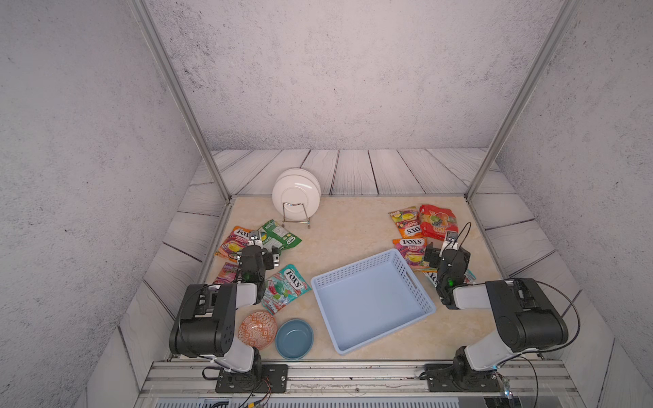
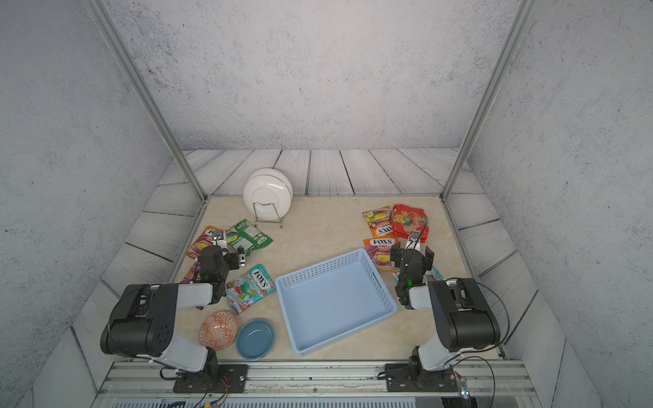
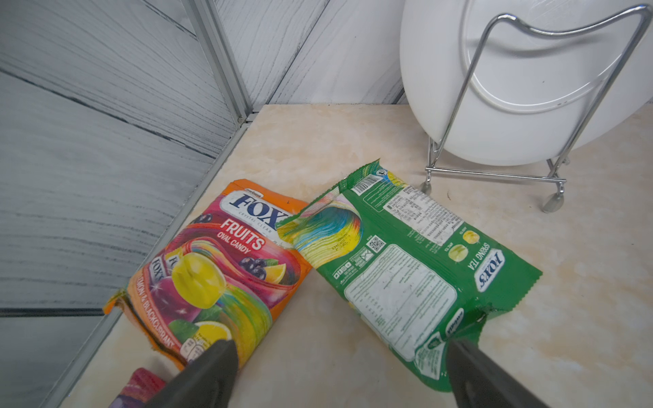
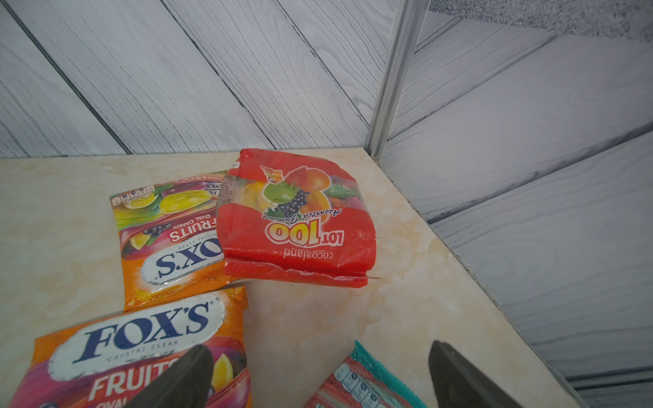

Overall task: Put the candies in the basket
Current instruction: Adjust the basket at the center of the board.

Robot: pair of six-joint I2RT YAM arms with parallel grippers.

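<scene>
Left wrist view: left claw [image 3: 341, 344] is spread wide and pinches nothing, fingers [image 3: 208, 374] pointing mostly forward and slightly down. The orange Fruits bag [image 3: 226, 268] lies ahead of and partly under one finger. The green Spring Tea bag [image 3: 406, 268] lies back side up, ahead of and partly under the other, its corner overlapping the orange one. Bare table shows between the tips. I can't tell whether the tips touch the bags. A purple bag [image 3: 145, 385] corner shows just outside the finger on the orange side. White plates [image 3: 530, 88] stand in a wire rack [image 3: 494, 176] further ahead, past the green bag.

Right wrist view: right claw [image 4: 318, 348] is also spread wide and holds nothing. The near orange bag [image 4: 134, 339] is under one finger and a teal bag [image 4: 364, 381] is just inside the other. Ahead lie the red bag [image 4: 296, 226] and the far orange bag [image 4: 169, 240], with the red one's edge over the orange.

In both top views the basket [image 1: 357, 266] sits between the two claws, nearer the right claw, on its inner side and back toward the bases. All the candies lie on the table outside it. A second teal bag [image 1: 288, 286] lies behind the left claw, between that claw and the basket. The patterned bowl [image 1: 257, 330] and blue bowl [image 1: 294, 338] sit further back, by the left arm's base.
</scene>
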